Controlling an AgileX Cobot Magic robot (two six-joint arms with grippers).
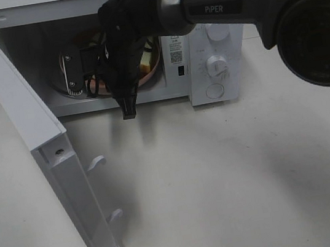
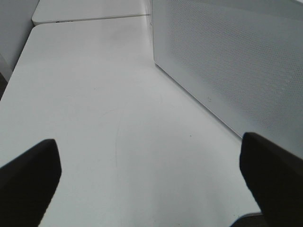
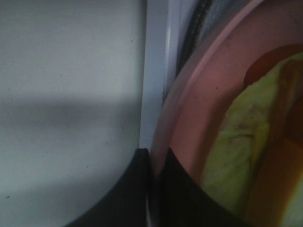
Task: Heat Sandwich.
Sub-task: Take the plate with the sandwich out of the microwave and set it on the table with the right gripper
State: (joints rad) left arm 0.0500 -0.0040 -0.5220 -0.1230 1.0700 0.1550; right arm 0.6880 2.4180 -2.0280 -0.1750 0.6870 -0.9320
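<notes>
The sandwich (image 3: pixel 236 151), with green lettuce and tan crust showing, lies on a round pink plate (image 3: pixel 203 94). My right gripper (image 3: pixel 156 189) is shut on the plate's rim, one dark finger on each side. In the exterior high view my right gripper (image 1: pixel 126 104) reaches across into the open microwave (image 1: pixel 214 35). The plate (image 1: pixel 155 69) and a corner of the sandwich (image 1: pixel 146 65) show inside the cavity, mostly hidden by the arm. My left gripper (image 2: pixel 151 184) is open and empty above the table, beside the microwave's perforated side wall (image 2: pixel 236 61).
The microwave door (image 1: pixel 21 120) stands swung open to the left, with two latch hooks (image 1: pixel 96 163) sticking out. Control knobs (image 1: pixel 217 66) are on the right panel. The white table (image 1: pixel 235 175) extends in front.
</notes>
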